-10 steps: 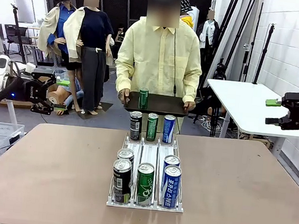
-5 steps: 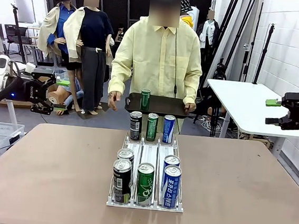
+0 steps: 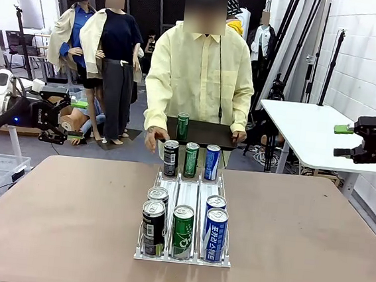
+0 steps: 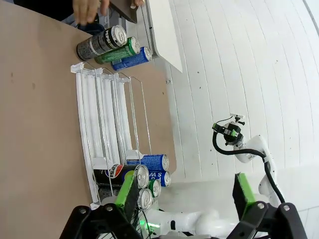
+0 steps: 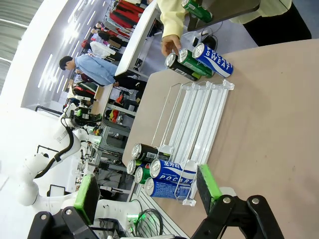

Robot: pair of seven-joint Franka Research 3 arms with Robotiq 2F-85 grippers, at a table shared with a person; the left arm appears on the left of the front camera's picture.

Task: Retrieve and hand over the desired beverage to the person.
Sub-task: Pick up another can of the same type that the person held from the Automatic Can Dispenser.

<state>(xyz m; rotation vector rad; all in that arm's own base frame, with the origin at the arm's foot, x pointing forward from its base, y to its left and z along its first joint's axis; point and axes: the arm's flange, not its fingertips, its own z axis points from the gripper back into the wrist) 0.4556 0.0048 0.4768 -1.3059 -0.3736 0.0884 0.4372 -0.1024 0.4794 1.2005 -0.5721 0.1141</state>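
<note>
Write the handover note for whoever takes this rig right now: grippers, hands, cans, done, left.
Left gripper: open, empty.
Right gripper: open, empty.
Person: one hand at the far black can, contact unclear; other hand holds the black tray with a green can on it.
Rack: three cans at the far end, five at the near end.
Done: neither gripper holds a can.
Left: pick the wanted can, likely black, and hand it over.

Person's hand (image 3: 153, 138) crowds far blk can (image 3: 170, 158).
</note>
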